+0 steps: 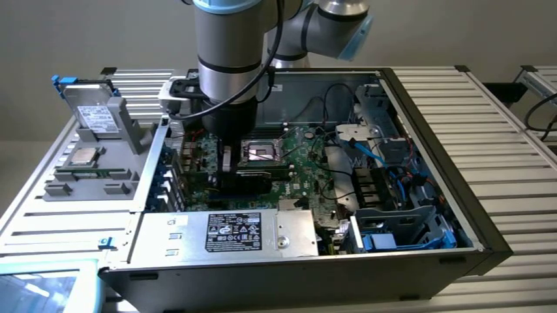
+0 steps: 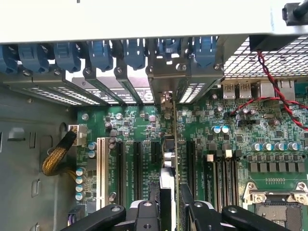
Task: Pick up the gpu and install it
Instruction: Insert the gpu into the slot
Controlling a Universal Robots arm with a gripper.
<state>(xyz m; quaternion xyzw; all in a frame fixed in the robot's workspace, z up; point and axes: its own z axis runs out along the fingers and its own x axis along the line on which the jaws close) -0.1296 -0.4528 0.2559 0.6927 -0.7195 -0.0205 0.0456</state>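
The arm (image 1: 228, 59) reaches down into the open computer case (image 1: 435, 98), which lies on the slatted tabletop (image 1: 509, 130). Its jaws are closed on the gpu (image 2: 170, 149), one on each face. In the wrist view the card stands upright on its edge over the green motherboard (image 2: 130, 125), in line between two black expansion slots. Its far end reaches towards the row of blue clips (image 2: 101, 53) at the case wall. Whether it is seated in a slot cannot be told. The processor socket (image 1: 261, 153) lies just beside the jaws.
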